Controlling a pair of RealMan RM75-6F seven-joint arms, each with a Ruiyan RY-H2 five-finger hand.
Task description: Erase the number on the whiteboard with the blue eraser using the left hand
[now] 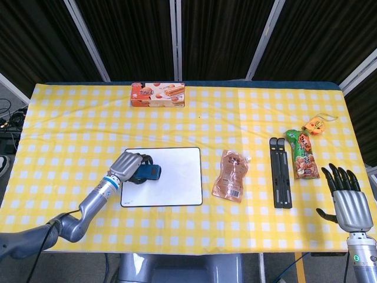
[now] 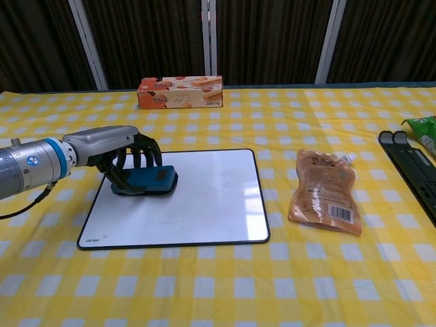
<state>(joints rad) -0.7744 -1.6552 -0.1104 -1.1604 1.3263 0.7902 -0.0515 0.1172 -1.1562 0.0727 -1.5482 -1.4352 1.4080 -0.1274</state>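
The left hand [image 2: 126,153] gripped the blue eraser [image 2: 146,180] flat against the whiteboard [image 2: 204,204] near its upper left corner, the right hand [image 1: 347,197] hung spread and empty, on a yellow checked tablecloth [image 2: 225,300] before dark curtains [image 2: 272,37].

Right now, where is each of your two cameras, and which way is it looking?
Head view: high up, looking steeply down on the whole table; shows left hand and right hand.
Chest view: lower, looking across toward the dark curtains; shows only the left hand.
Both share the whiteboard, blue eraser and biscuit box.
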